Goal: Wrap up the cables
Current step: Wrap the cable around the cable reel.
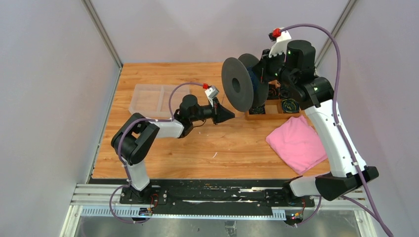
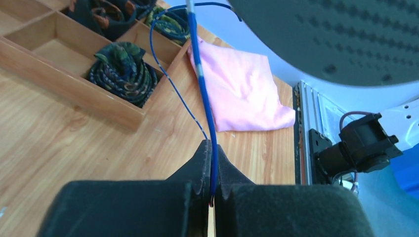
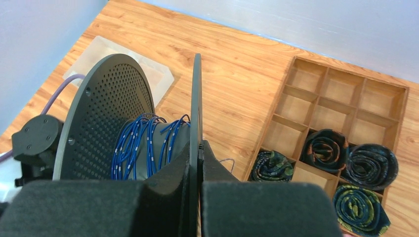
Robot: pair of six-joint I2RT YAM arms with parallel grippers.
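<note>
A blue cable (image 2: 205,98) runs up from between my left gripper's fingers toward a dark perforated spool (image 2: 336,34). My left gripper (image 2: 213,148) is shut on the cable, just left of the spool (image 1: 237,85) in the top view, where the gripper (image 1: 228,114) points right. A thinner loop of the same cable (image 2: 178,91) hangs beside it. My right gripper (image 3: 199,145) is shut on the edge of the spool's thin flange (image 3: 196,98) and holds the spool upright above the table. Several blue cable turns (image 3: 143,143) lie wound on the hub.
A wooden divided box (image 1: 276,106) holds rolled dark patterned bundles (image 3: 341,150), right of and behind the spool. A pink cloth (image 1: 296,143) lies at the front right. A clear plastic tray (image 1: 150,98) sits at the back left.
</note>
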